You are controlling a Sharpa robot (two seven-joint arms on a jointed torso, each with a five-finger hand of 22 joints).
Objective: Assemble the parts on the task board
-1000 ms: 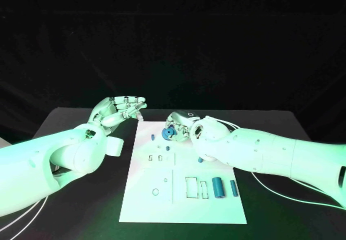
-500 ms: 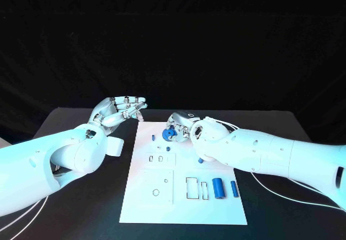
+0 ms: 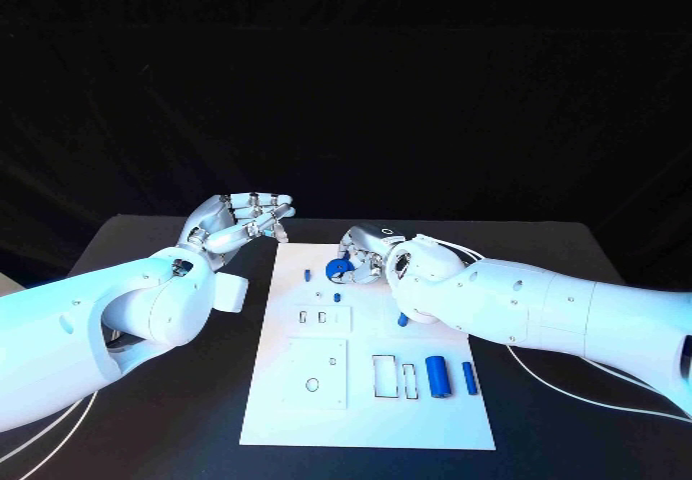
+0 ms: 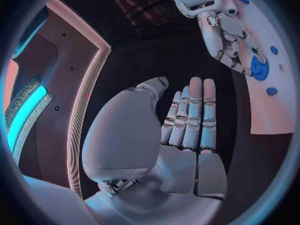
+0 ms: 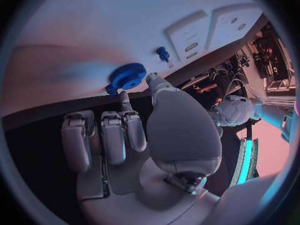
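Note:
The white task board point(image 3: 368, 400) lies in the middle of the black table. A blue gear point(image 3: 339, 267) sits at its far end. My right hand point(image 3: 369, 248) is over that end, and in the right wrist view its thumb and one fingertip point(image 5: 124, 96) are on the rim of the blue gear point(image 5: 128, 76), the other fingers bent. My left hand point(image 3: 240, 224) hovers off the board's far left corner. It holds nothing, and its fingers point(image 4: 190, 115) are stretched out side by side. The left wrist view also shows the gear point(image 4: 259, 68) under the right hand's fingers.
Small blue parts lie on the board: a peg point(image 3: 306, 271), a stub point(image 3: 336, 296), a piece point(image 3: 402, 320) by my right forearm, and two cylinders point(image 3: 436, 377) point(image 3: 467, 376) at the near right beside a rectangular recess point(image 3: 384, 375). Bare black table point(image 3: 159, 420) flanks the board.
My right hand has barely moved. The gear and my left hand stay where they were.

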